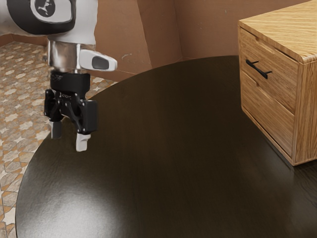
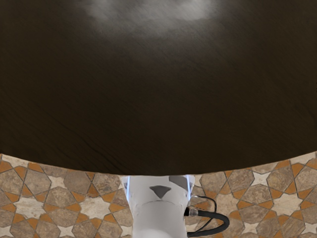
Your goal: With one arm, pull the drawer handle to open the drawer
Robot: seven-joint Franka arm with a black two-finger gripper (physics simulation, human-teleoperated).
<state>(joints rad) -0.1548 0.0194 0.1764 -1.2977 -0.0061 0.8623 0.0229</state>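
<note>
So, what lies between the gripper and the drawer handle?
Nothing stands there. In the exterior view, only bare dark table stretches from the open gripper to the handle on the wooden cabinet.

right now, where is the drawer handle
In the exterior view the black drawer handle sits on the upper drawer of the wooden cabinet at the view's right, far across the table from the tool.

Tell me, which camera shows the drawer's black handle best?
The exterior view: the handle stands out, black against the upper drawer of the wooden cabinet, at the exterior view's right. The wrist view faces the dark table and tiled floor instead.
</note>
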